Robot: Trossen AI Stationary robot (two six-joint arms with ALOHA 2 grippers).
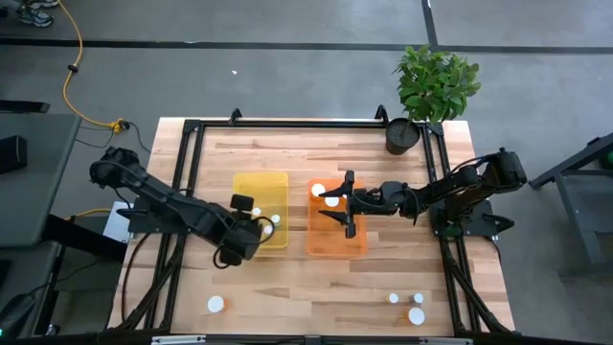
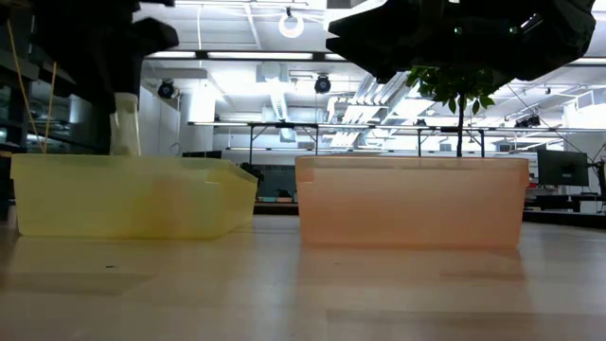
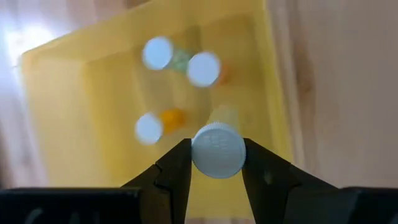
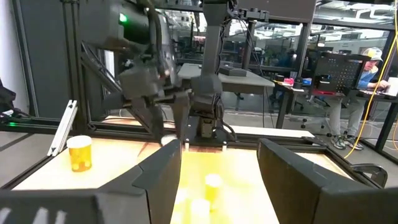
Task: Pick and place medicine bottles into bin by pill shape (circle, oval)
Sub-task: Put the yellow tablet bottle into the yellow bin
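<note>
A white-capped bottle is clamped in the left end effector above the yellow bin, its body mostly hidden; the right end effector is held apart, empty.

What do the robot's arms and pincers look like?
Both arms are dark, jointed and chunky, with black cables looping along them. The left pincer has two flat black fingers with angled tips. The right pincer has broad, blocky black fingers.

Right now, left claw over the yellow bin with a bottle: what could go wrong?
1. The left claw pinches the medicine bottle only at its white cap, so it may slip or tilt.
2. Three bottles already stand in the yellow bin below; a drop could topple them.
3. The right claw hangs open over the orange bin close by, so swinging arms could clash.
</note>
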